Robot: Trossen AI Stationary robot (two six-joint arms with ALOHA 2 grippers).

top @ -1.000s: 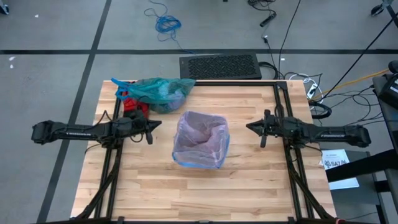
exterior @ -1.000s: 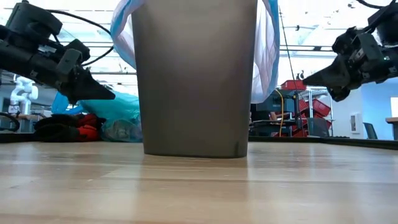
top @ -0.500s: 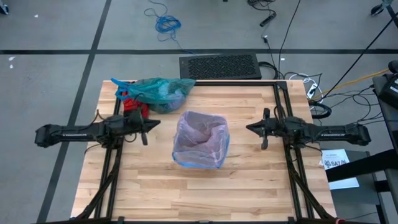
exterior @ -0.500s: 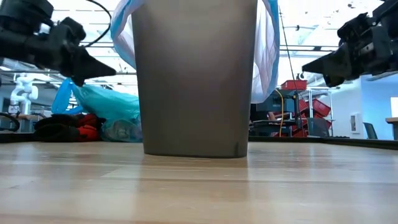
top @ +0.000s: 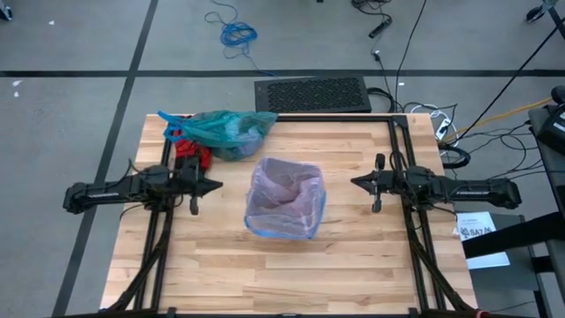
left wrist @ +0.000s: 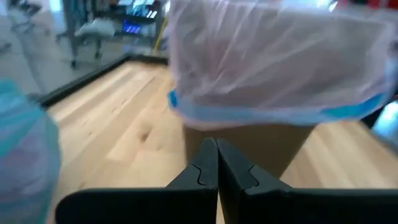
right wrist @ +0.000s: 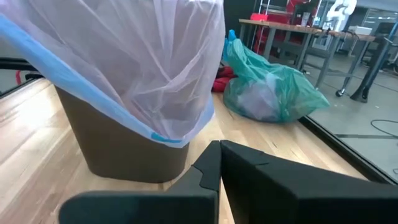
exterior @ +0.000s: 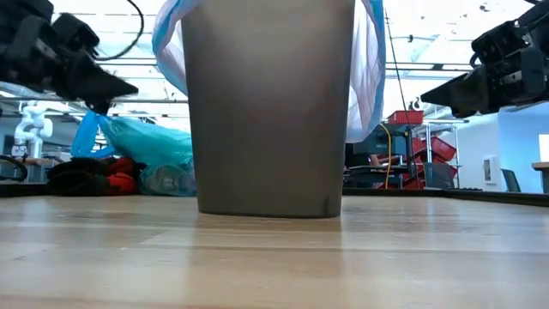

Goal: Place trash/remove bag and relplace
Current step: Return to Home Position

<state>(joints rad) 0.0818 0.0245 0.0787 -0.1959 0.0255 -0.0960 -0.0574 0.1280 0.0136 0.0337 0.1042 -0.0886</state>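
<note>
Left tool [top: 215, 185] empty, fingers pressed together, hangs left of bin [exterior: 266, 112]; right tool [top: 355, 182] likewise, on its right. Bin at mid-counter [top: 265, 274], pink liner [top: 284, 199] over rim. Bag [top: 225, 131] lies far-left corner, beyond left tool, apart. Swap looks done; arms left to park.

Lab with floor cables [top: 237, 34], workbenches [right wrist: 292, 26]

High view: even overhead light, pale wooden table [top: 353, 256] bright, shadows soft and faint. Low view: backlit by bright ceiling strips in the far room, so the tall brown plastic bin [exterior: 266, 112] reads dark and the pale pink translucent liner [exterior: 369, 69] glows. Mild sheen on near tabletop.
</note>
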